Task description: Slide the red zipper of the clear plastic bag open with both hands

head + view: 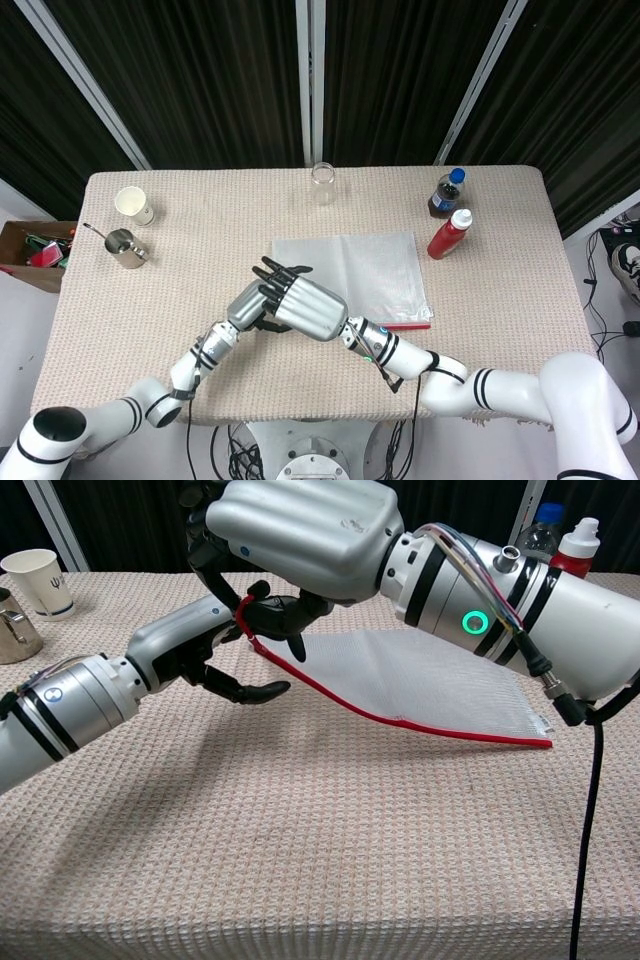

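The clear plastic bag lies at mid-table, its red zipper along the near edge. In the chest view the bag has its left corner lifted off the cloth, and the red zipper rises from the table to that corner. My right hand hangs above it and grips the raised zipper end in its curled fingers. From the left, my left hand reaches in just below, its fingers spread at the zipper end and its thumb apart underneath. From the head camera, the right hand covers only the fingers of the left hand.
A paper cup and a metal cup stand at the far left. At the back edge is a glass. A blue-capped bottle and a red bottle stand at the right. A box sits off the table's left side.
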Robot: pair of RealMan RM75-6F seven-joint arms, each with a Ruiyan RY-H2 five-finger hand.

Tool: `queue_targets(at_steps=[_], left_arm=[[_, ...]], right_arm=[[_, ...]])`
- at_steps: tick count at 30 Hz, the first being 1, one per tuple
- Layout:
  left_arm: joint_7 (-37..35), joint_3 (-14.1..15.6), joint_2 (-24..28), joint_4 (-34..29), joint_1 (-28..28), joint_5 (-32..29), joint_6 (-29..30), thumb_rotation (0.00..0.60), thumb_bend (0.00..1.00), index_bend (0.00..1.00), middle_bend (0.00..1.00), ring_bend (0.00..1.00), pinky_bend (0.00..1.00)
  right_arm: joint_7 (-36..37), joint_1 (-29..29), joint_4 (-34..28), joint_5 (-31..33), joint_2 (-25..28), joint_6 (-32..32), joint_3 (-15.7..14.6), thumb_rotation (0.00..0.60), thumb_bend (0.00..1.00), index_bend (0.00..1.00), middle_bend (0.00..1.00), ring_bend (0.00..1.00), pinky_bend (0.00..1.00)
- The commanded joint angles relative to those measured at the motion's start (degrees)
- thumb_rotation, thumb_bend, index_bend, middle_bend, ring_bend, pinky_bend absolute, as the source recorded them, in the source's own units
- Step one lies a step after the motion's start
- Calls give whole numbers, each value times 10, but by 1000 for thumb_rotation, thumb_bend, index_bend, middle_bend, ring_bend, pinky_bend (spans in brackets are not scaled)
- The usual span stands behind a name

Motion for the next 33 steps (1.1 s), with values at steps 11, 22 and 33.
queue_targets(at_steps=[11,22,33], left_arm=[[-23,6,-5,6,-1,-6,2,600,413,605,178,108,154],[-121,26,2,7,16,-9,10,600,433,627,194,109,155],[-234,32,8,5,27,-12,20,600,449,624,196,109,154]], right_arm=[[-4,-7,-8,-6,2,8,-8,600,588,953,328,114,115],[-28,-51,15,-30,-10,65,-38,600,590,980,328,115,88],[-59,-73,44,-49,-35,91,-47,600,591,1000,329,110,22]])
